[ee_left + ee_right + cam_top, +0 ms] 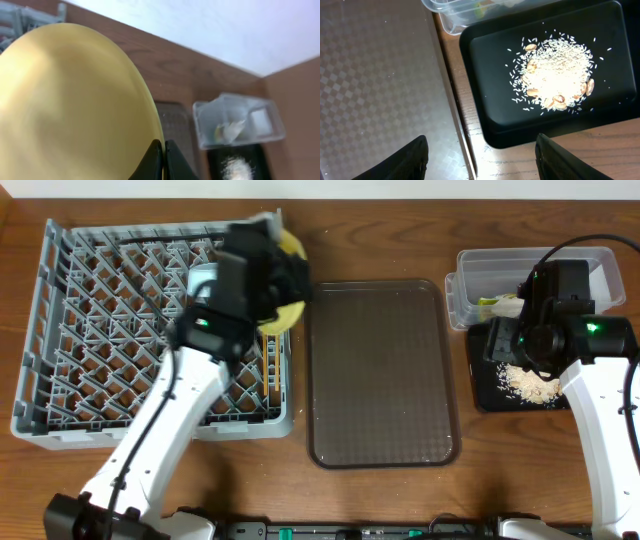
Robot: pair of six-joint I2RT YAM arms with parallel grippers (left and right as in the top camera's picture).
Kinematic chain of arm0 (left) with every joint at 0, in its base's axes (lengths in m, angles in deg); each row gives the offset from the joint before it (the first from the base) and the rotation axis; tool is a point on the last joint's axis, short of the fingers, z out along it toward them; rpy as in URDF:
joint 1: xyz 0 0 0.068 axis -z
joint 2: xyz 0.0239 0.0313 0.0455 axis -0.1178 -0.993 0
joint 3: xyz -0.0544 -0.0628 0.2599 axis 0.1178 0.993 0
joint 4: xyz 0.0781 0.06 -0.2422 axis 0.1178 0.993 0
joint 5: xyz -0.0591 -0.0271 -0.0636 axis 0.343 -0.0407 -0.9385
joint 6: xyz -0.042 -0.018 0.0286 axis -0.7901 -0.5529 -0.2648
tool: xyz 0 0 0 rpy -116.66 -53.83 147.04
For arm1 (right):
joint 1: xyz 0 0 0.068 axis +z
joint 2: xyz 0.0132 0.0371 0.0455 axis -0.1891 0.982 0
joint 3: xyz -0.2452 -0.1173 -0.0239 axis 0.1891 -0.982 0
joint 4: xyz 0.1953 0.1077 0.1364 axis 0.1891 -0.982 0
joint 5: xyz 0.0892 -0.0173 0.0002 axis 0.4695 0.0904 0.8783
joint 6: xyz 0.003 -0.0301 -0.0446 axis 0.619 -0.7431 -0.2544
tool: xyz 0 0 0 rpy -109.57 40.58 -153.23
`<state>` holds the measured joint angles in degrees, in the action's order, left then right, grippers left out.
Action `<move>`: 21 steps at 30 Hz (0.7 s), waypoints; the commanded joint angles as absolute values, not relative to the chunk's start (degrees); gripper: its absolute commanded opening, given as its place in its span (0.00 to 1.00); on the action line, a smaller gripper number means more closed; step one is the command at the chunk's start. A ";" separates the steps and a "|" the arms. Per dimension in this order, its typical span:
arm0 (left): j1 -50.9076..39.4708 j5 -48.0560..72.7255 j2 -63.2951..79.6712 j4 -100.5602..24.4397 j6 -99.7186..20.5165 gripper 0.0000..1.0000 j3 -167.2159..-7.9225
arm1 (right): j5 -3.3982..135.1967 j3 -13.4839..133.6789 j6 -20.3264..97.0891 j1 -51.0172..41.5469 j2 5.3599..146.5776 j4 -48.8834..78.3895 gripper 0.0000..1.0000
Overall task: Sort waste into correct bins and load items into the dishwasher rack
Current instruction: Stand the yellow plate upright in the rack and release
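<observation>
The left claw (pixel 164 156) pinches the rim of one smooth round yellow plate (pixel 75 100); the right claw (pixel 482 150), spread, hangs over one glossy black rectangular tray (pixel 490 115) bearing one mound of whitish rice (pixel 555 75).
</observation>
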<state>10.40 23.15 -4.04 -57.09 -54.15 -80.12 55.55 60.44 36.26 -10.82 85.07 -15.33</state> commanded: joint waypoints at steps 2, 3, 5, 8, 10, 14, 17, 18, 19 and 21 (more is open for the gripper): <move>4.35 7.40 -4.83 -57.46 -58.56 0.06 -79.92 | 55.75 61.22 35.54 -11.35 85.01 -15.70 0.66; 2.97 4.71 -5.11 -57.55 -58.56 0.06 -79.92 | 55.75 61.22 35.54 -11.37 85.01 -15.70 0.66; 0.11 -2.09 -5.88 -58.14 -58.54 0.06 -79.92 | 55.75 61.22 35.56 -11.37 85.01 -15.70 0.66; -3.26 -10.48 -7.23 -58.68 -58.58 0.06 -79.92 | 55.75 61.22 35.52 -11.37 85.01 -15.70 0.66; -4.79 -13.54 -8.06 -58.66 -58.56 0.06 -79.92 | 55.75 61.22 35.52 -11.37 85.01 -15.77 0.66; -6.56 -16.06 -9.72 -58.66 -58.78 0.06 -79.92 | 55.77 61.22 35.54 -10.98 85.01 -15.79 0.66; -7.04 -16.25 -10.62 -58.64 -58.98 0.06 -79.92 | 55.77 61.22 35.54 -10.84 85.01 -16.03 0.66; -7.08 -16.19 -10.88 -58.64 -58.98 0.06 -79.92 | 55.72 61.22 35.52 -10.91 85.01 -16.10 0.66; -7.11 -16.08 -11.21 -58.64 -58.93 0.06 -79.92 | 55.72 61.22 35.52 -10.95 85.01 -16.10 0.66; -7.26 -15.40 -11.84 -58.57 -58.28 0.06 -79.92 | 55.72 61.22 35.52 -10.93 85.01 -16.10 0.67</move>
